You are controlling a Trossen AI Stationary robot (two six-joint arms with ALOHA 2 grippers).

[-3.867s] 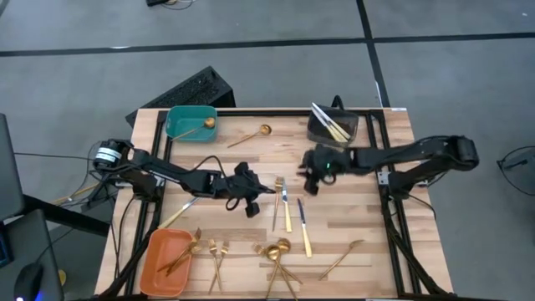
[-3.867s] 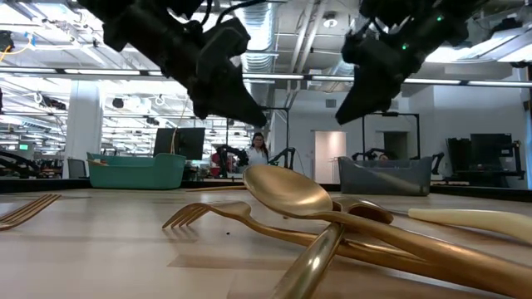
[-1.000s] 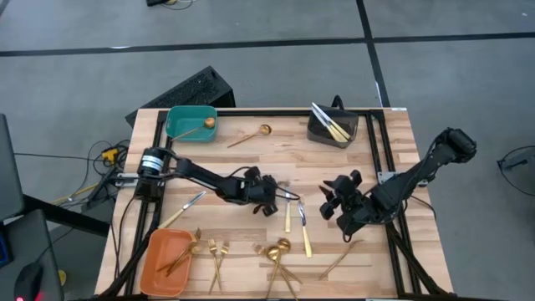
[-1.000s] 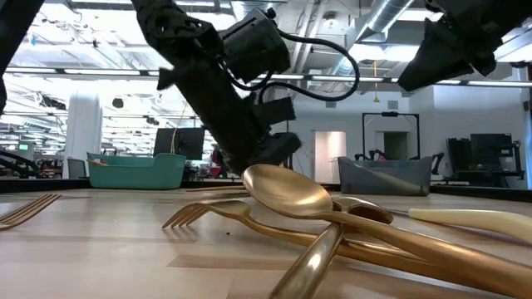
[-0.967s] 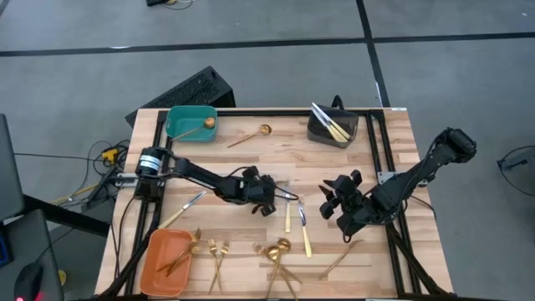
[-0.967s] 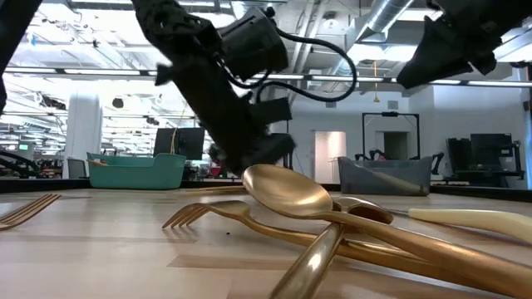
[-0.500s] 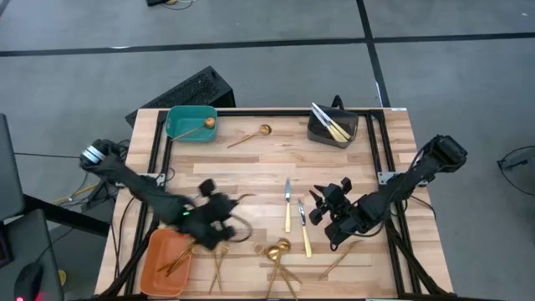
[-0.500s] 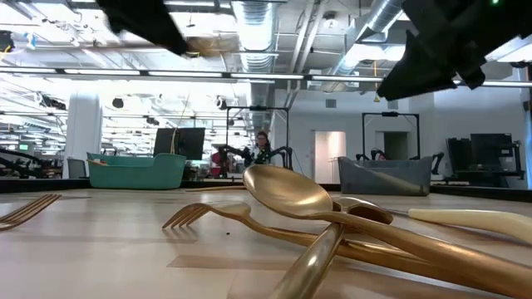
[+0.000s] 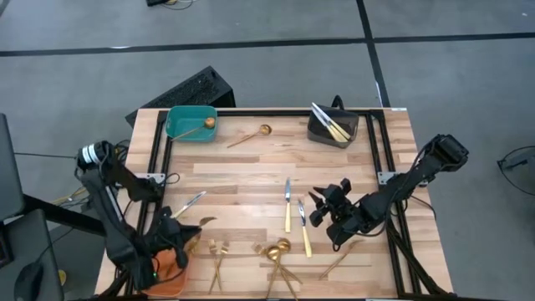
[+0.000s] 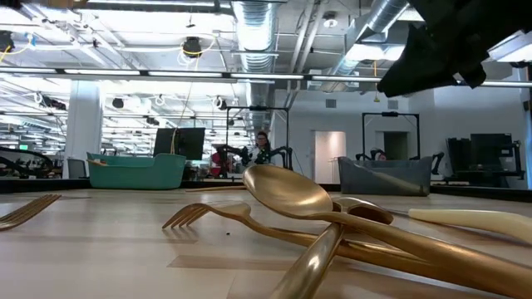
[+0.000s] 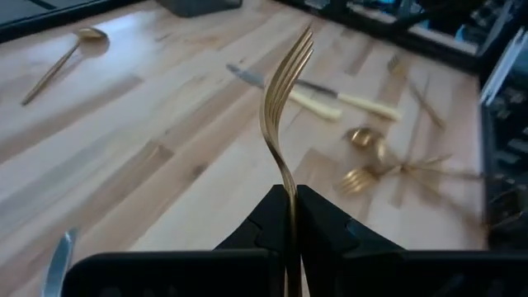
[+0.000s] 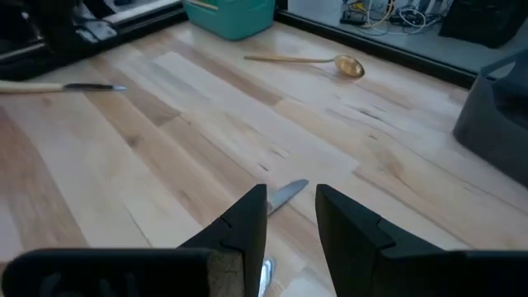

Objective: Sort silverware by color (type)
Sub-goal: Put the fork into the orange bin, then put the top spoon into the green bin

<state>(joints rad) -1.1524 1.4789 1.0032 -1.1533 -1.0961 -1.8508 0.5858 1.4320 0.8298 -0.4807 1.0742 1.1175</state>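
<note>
My left gripper [image 9: 184, 233] is at the table's near left corner, by the orange bin [image 9: 171, 269], shut on a gold fork [image 11: 286, 82]. My right gripper [image 9: 317, 210] hangs open right of centre, its fingers well above the table, just right of the centre knives. Two knives [image 9: 287, 205] [image 9: 303, 227] lie flat at centre and a third [image 9: 191, 203] to the left. Gold forks [image 9: 219, 255], crossed spoons [image 9: 280, 252] and one more fork [image 9: 343, 259] lie along the near edge. A spoon [image 9: 252, 135] lies near the far edge. My left gripper pinches the fork's handle [image 11: 289, 198] between its two shut fingers, which lie along the handle. The fork is lifted clear of the table. Its curved neck and tines [image 11: 290, 58] stick out beyond the fingertips, toward the table's middle [image 9: 204, 222].
A teal bin [image 9: 191, 123] at the far left holds a spoon. A dark grey bin [image 9: 333, 125] at the far right holds knives. Black frame rails [image 9: 386, 180] run along the table's sides. Bare wood lies between the far bins and the centre knives.
My left gripper has swung from the table's centre to the near left corner by the orange bin, carrying the fork lifted clear. My right gripper has shifted slightly toward the table's near edge, and has stayed open.
</note>
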